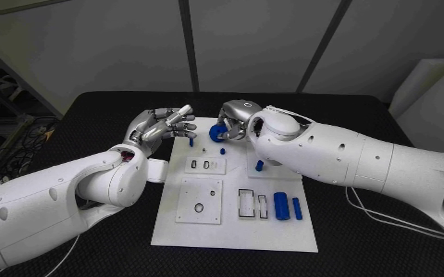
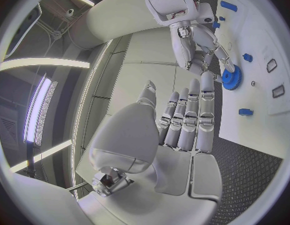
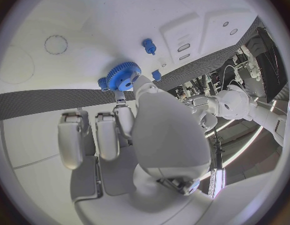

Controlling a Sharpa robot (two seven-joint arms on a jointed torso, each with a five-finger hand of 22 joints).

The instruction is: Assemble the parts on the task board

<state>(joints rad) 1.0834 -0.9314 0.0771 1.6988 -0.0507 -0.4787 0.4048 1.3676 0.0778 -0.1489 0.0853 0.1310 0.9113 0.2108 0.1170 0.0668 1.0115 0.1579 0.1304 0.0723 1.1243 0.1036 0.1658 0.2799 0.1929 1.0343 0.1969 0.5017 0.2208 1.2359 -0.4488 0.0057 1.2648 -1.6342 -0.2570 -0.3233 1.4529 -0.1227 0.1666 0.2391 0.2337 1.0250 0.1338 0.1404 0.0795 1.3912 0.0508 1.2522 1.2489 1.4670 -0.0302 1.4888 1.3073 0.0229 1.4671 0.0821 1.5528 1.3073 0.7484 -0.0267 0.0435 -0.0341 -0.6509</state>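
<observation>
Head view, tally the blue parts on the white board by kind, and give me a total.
Gear: 1
Small pegs: 3
Long cylinders: 2
Total: 6

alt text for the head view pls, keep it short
The right robot hand holds a blue gear at the far end of the white task board, while the left robot hand hovers beside it, fingers apart and empty. Smaller blue parts lie on the board, including two blue cylinders near its right edge.
</observation>
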